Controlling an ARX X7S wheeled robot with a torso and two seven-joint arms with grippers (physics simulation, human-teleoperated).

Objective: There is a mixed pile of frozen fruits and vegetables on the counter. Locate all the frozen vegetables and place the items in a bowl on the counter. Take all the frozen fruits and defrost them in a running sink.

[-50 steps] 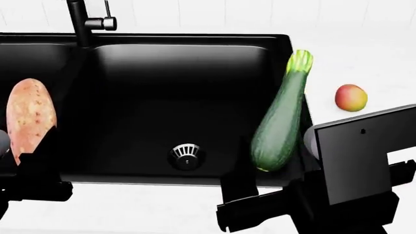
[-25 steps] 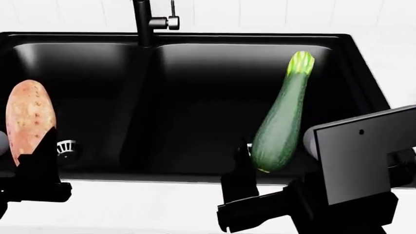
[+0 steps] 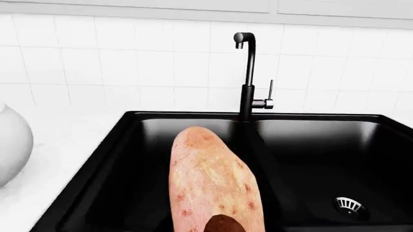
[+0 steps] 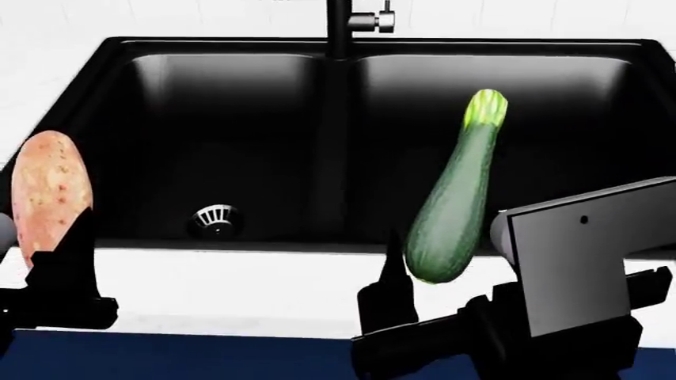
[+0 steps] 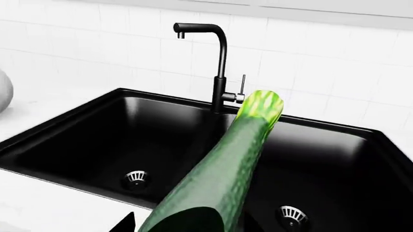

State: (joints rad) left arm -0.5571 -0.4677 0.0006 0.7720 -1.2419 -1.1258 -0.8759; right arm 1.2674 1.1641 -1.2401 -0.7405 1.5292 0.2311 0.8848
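sink (image 4: 349, 142) now slid rightward; zucchini (image 4: 452, 190), sweet potato (image 4: 51, 198) still held.

White square-tiled wall (image 3: 129, 72) behind, thin grey grout lines, evenly and softly lit. Paler band of cabinet underside (image 3: 193, 6) along the top edge of the tiles. Tall black faucet (image 3: 247, 72) standing against the tiles. Dark blue cabinet fronts (image 4: 211, 356) below the front edge, in shade.
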